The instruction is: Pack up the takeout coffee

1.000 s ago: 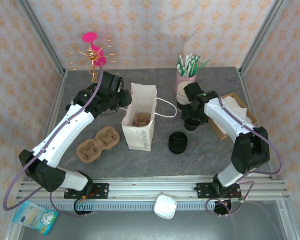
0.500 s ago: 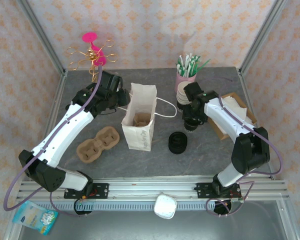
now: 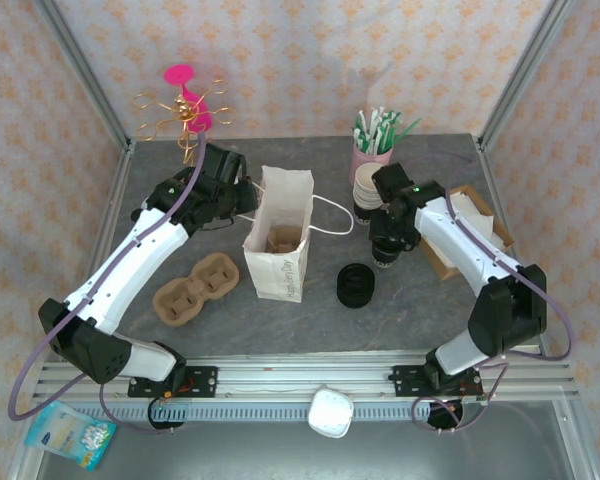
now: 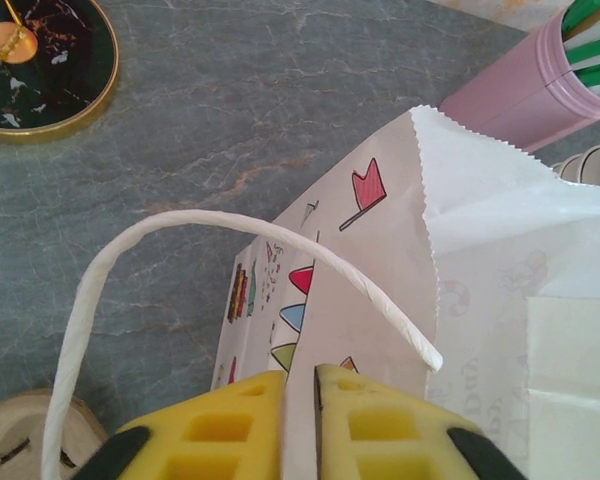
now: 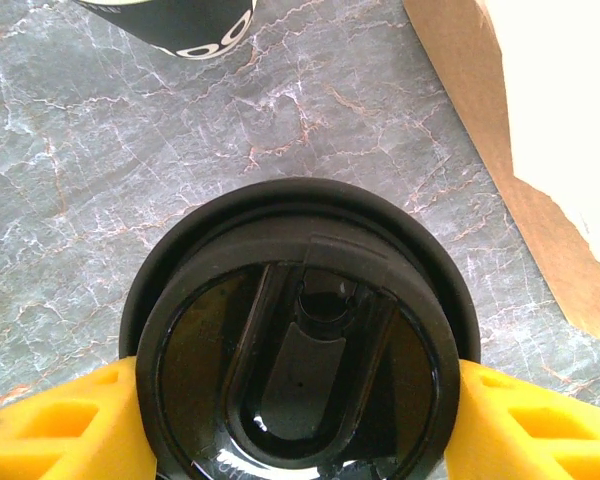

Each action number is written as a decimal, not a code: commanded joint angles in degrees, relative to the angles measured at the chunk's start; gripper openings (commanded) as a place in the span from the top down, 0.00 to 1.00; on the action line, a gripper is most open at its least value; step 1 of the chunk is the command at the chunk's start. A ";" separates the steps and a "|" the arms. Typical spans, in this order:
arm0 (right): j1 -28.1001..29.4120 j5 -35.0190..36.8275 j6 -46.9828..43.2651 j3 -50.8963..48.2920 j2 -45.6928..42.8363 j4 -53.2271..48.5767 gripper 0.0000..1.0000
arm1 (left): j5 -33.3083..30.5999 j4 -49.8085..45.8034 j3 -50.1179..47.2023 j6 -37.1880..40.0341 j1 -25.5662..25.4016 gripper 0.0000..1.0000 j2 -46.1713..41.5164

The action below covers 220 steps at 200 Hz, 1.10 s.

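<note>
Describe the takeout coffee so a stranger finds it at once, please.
Right of the white paper bag hangs the right claw. Between its yellow fingers stands the takeout coffee: the only cup wearing a black lid, unlike the lidless stack.

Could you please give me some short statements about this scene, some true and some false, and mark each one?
1. The left gripper pinches one wall of the paper bag. True.
2. The takeout coffee is already inside the bag. False: it is outside, to the bag's right, between the fingers of the right gripper.
3. The cardboard cup carrier lies on the table left of the bag. True.
4. The pink straw holder has tipped over. False: it stands upright at the back.
5. The coffee cup has no lid. False: a black lid sits on it.
</note>
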 commanded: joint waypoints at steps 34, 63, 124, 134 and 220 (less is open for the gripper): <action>1.16 0.43 -0.61 4.69 -2.79 -5.77 0.38 | -2.55 2.59 -0.48 -2.23 1.49 0.95 -1.15; 2.89 0.96 0.16 7.07 -3.54 -8.83 0.38 | -2.82 3.63 -1.32 -2.99 2.50 1.00 -1.67; 6.42 2.04 1.85 14.00 -3.48 -14.64 0.38 | -3.26 3.34 0.76 -2.77 4.56 1.00 -1.00; 6.78 1.68 1.98 14.97 -3.45 -15.49 0.38 | -1.61 3.42 0.85 -2.54 4.66 1.00 -0.97; 7.51 -1.12 1.51 18.80 -5.49 -17.34 0.38 | -0.46 -7.88 5.64 5.77 -1.34 0.50 -1.50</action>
